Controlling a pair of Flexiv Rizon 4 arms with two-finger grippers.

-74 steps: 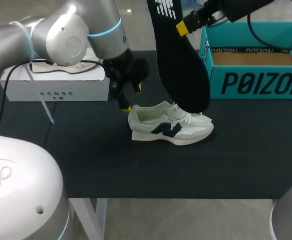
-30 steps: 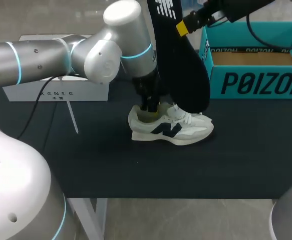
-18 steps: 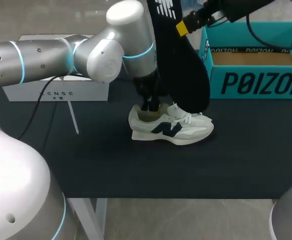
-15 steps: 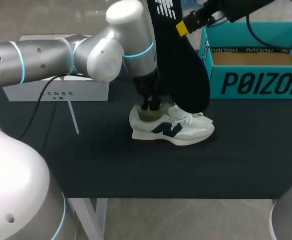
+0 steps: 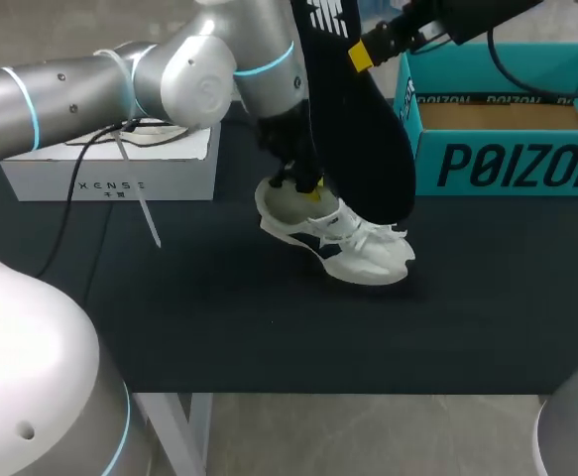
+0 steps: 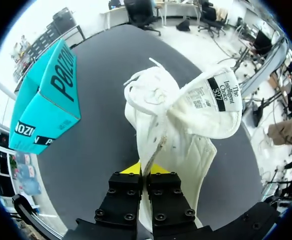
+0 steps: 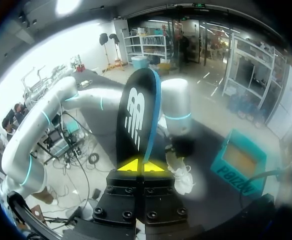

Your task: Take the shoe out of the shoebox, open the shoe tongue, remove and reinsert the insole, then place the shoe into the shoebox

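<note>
Black matting covers the table [image 5: 269, 337], flat and dull, its near part bare of task things. Toward the middle lies the shoe [image 5: 343, 243], a white and pale grey trainer with a dark emblem on its side. It sits tilted: the toe points near and right, low against the mat, while the heel end is higher, at the far left.

At that heel end, my left gripper [image 5: 308, 186] comes down from the left arm. The left wrist view shows its two yellow tips pressed together on a thin edge of the shoe's padded collar, which stands up between them. Ahead of the fingers the shoe's mouth gapes. The soft quilted tongue [image 6: 213, 107] is folded out to one side and shows a printed label. The white laces [image 6: 146, 92] lie in loose loops further ahead.

Farther back and above the shoe hangs the insole [image 5: 363, 129], a long black foot-shaped slab with a rounded lower end and a white logo near its top. It hangs apart from the shoe. My right gripper [image 5: 361, 52] reaches in from the far right and clamps the insole's upper edge. In the right wrist view the insole rises straight up from between the closed yellow tips.

At the far right stands the shoebox [image 5: 507, 164], open-topped teal cardboard with dark lettering and a plain brown inside. At the far left a white rectangular box [image 5: 110, 174] rests on the mat, with a dark cable [image 5: 135, 124] lying on it.
</note>
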